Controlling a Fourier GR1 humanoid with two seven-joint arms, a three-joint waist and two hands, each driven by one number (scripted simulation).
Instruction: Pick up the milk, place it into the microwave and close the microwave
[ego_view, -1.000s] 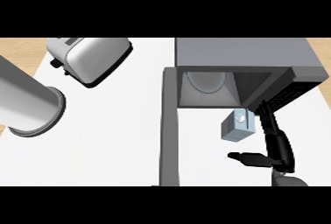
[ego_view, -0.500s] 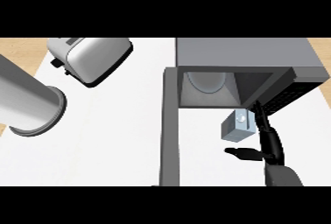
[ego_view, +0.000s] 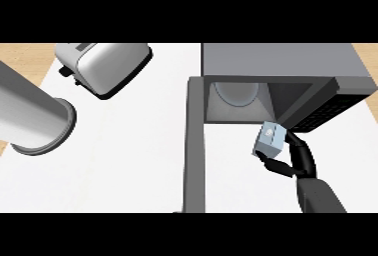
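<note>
At far left, a standing object (ego_view: 33, 112): a broad grey cylinder slanting down from the upper left edge, flared at its lower end; that end is a round base resting on the counter. Beneath it, the counter (ego_view: 125, 170): a white top running across the whole width, with tan floor showing at the upper corners. Near the top, just right of the cylinder, the toaster (ego_view: 103, 67): silver body, dark trim, set at an angle on the counter, well apart from everything else. Right of centre, the microwave door (ego_view: 193, 150): swung open, seen edge-on as a dark grey bar running down from the cabinet's left front corner. Beside it, the microwave (ego_view: 284, 60): grey top, cavity open toward the viewer, a pale round turntable (ego_view: 236, 94) on its floor and a dark control panel (ego_view: 332, 107) on its right side. At the lower right corner of the opening, the milk (ego_view: 269, 139): a small blue-grey carton, tilted, its upper end overlapping the cavity's edge, between the turntable and the control panel. Below the carton, the right hand (ego_view: 288, 162): black, fingers and thumb curled round the carton's lower end, rising from a grey forearm at the lower right edge.
</note>
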